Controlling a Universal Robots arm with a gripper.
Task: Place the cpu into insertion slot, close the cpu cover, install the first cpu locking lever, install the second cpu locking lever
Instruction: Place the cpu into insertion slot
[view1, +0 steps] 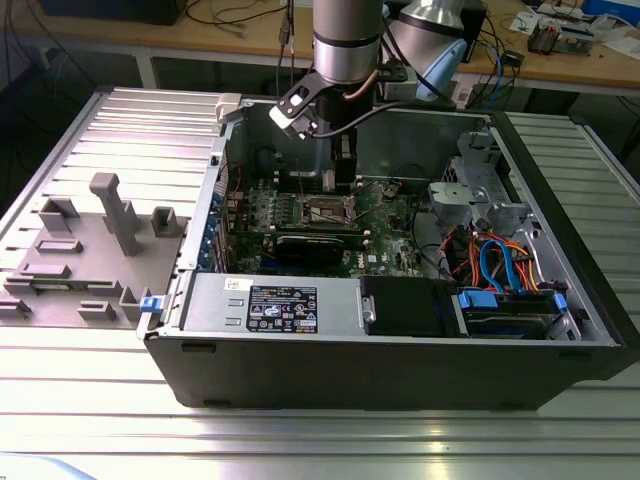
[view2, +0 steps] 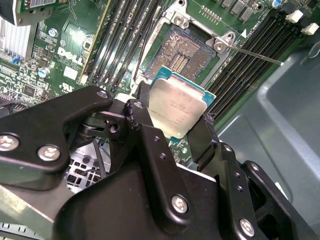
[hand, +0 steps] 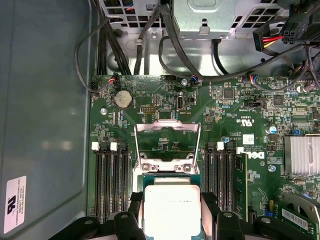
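Note:
My gripper (view2: 175, 117) is shut on the cpu (view2: 177, 105), a flat square chip with a silver-grey top and a green edge, pinched by two opposite sides. It hangs just above the green board, close beside the open insertion slot (view2: 182, 50), whose dark contact field lies bare. In the first wrist view the cpu (hand: 171, 210) sits between the fingertips (hand: 136, 201), and the cpu cover (hand: 167, 142) stands flipped open beyond it. A thin locking lever (view2: 255, 55) sticks out sideways from the slot. In the exterior view the gripper (view1: 345, 172) reaches down into the case above the insertion slot (view1: 330, 210).
Long black memory slots (view2: 125, 35) flank the socket on both sides. A black card (view1: 318, 246) lies across the board nearer the camera. Cables (view1: 495, 262) and a drive cage (view1: 480, 190) fill the exterior view's right. A grey fixture block (view1: 110, 215) stands outside the case.

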